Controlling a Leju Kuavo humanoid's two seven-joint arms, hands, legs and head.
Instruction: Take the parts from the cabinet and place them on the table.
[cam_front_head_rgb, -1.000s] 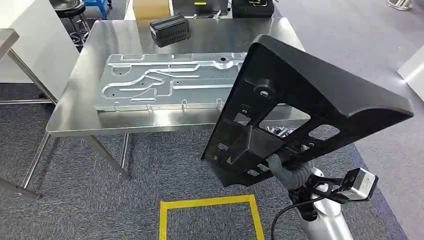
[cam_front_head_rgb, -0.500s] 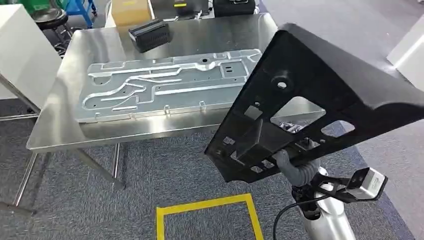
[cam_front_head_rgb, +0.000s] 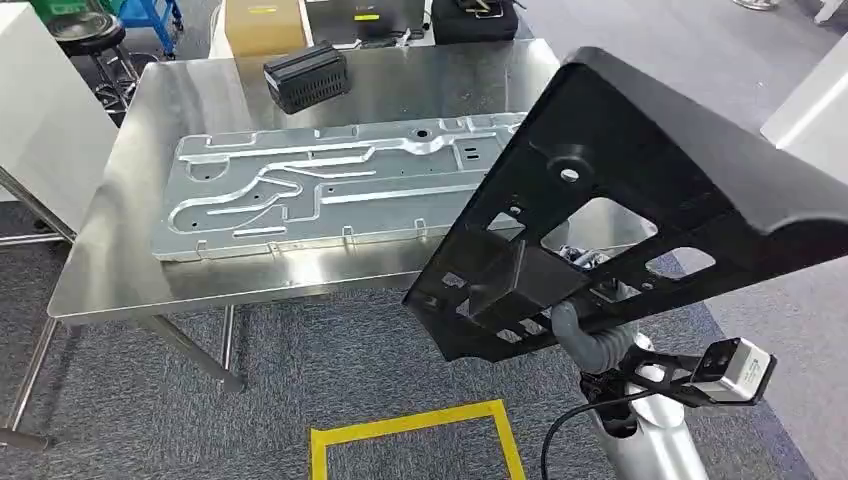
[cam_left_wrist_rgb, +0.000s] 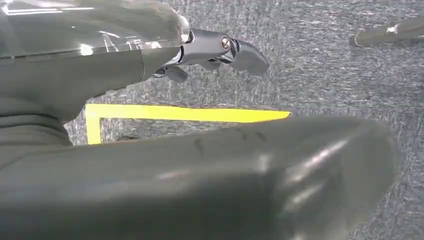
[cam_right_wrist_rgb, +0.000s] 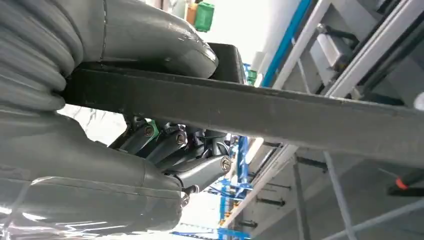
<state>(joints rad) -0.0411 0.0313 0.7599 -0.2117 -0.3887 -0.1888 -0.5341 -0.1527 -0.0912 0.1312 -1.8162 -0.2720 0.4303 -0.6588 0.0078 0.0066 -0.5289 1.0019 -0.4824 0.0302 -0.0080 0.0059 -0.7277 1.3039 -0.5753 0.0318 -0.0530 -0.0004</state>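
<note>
right hand (cam_front_head_rgb: 580, 325) is gripping black panel (cam_front_head_rgb: 640, 190) | hanging tilted, just right of table (cam_front_head_rgb: 130, 270) (metal plate (cam_front_head_rgb: 330, 190) occupying it) | left hand (cam_left_wrist_rgb: 215, 50) is dangling loose, fingers apart

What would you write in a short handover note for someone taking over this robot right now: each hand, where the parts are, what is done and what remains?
Right hand: grips the black plastic panel from beneath, held tilted in the air over the near right corner of the steel table.
Left hand: holds nothing, fingers apart, above carpet and yellow floor tape.
Done: silver stamped metal plate lies flat on the table.
Left: set the black panel on the table.
</note>
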